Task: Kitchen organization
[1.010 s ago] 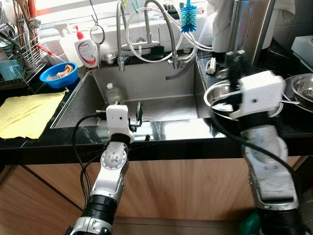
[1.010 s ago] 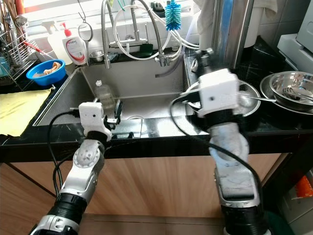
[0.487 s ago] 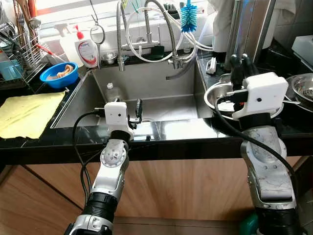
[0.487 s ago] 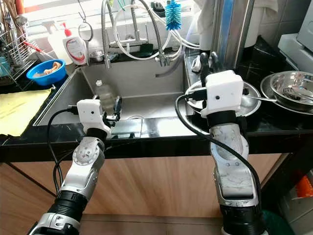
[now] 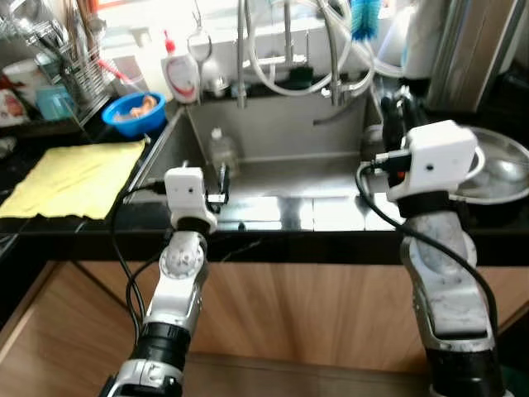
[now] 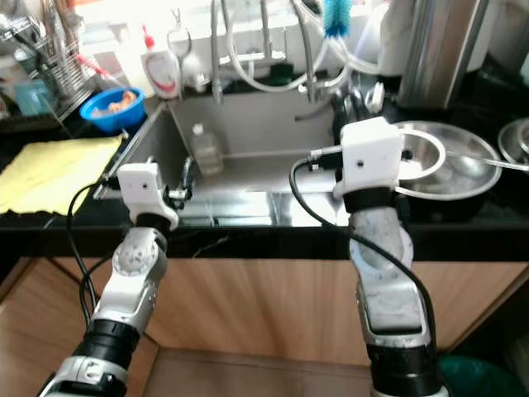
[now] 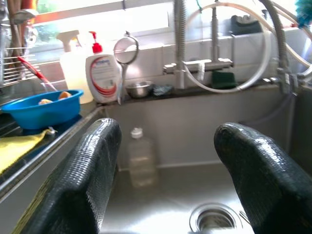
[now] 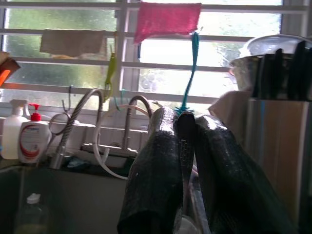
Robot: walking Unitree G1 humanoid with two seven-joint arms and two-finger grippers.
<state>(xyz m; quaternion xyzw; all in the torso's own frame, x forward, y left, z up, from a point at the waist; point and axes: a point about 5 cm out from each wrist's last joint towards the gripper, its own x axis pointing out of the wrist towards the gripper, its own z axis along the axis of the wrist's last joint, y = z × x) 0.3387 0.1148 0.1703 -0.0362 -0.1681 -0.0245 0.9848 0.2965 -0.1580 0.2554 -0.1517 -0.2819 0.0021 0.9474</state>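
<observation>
Steel sink (image 5: 273,136) lies below the spread left hand (image 5: 221,178); right hand (image 8: 187,161) pressed together.

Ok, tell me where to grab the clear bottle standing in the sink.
Probably the narrow neck under the white cap of the bottle, from straight above: it stands upright near the sink wall, leaving little side room. The left gripper faces it, fingers apart.

One clear plastic bottle (image 5: 221,152) stands in the sink; one blue bowl (image 5: 134,114) sits on the counter; one yellow cloth (image 5: 77,178) lies flat; two pump dispensers (one red-capped (image 7: 103,74), one pale (image 7: 72,68)) stand at the ledge; one blue bottle brush (image 6: 337,12) hangs; two steel bowls (image 6: 441,160) (image 6: 515,135) rest at right; one pink cloth (image 8: 167,18) hangs at the window.
</observation>
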